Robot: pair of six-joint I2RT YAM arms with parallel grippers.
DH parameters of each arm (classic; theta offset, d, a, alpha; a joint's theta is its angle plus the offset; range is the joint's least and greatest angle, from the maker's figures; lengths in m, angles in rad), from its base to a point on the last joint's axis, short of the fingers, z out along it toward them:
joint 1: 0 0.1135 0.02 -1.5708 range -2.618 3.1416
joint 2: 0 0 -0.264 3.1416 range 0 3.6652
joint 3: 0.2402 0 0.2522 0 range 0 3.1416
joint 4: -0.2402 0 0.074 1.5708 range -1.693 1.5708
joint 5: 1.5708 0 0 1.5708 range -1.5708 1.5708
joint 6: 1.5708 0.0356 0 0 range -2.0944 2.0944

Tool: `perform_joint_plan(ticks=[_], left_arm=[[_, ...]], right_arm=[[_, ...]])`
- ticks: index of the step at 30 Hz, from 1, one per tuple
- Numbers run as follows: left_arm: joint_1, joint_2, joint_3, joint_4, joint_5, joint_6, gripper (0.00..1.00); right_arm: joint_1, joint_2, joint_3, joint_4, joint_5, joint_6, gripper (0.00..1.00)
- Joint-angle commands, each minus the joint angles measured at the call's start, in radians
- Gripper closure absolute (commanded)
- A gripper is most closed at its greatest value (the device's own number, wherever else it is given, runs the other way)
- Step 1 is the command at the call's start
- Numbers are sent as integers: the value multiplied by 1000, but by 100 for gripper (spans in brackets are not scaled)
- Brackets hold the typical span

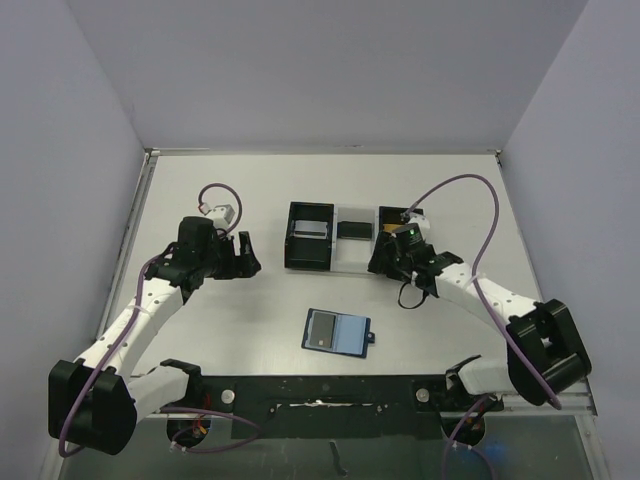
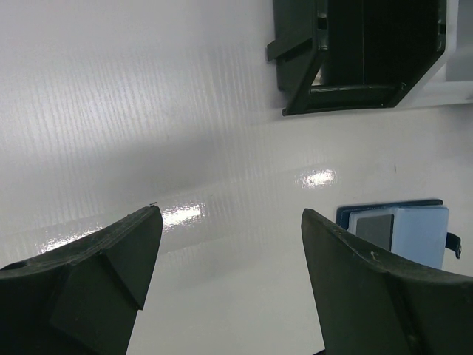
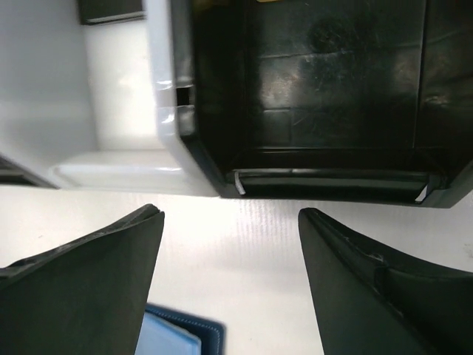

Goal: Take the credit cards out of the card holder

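Right claw (image 3: 230, 213), agape, mostly hides right black box, perhaps one card (image 3: 166, 336) showing.

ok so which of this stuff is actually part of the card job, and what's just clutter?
Job: card holder; pale card in it; grey card in left black box; dark card in white tray.
Just there: that box and tray; right black box.
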Motion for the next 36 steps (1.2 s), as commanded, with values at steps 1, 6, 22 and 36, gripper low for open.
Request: perform_joint_plan(ticks=[1,6,22,36], left_arm=[[5,-2,19,37,40,15,25],[6,-17,18,40,42,9,24],[55,-181,-35,134,25,-64,24],[176,-127,-60,161,186,-55,25]], right_arm=[[28,-139,-2,29,-32,-17,24],[111,-266,-43,24,34,55,7],[179,-453,-294,326,-63,362,0],[464,-167,-215,284,74,541,19]])
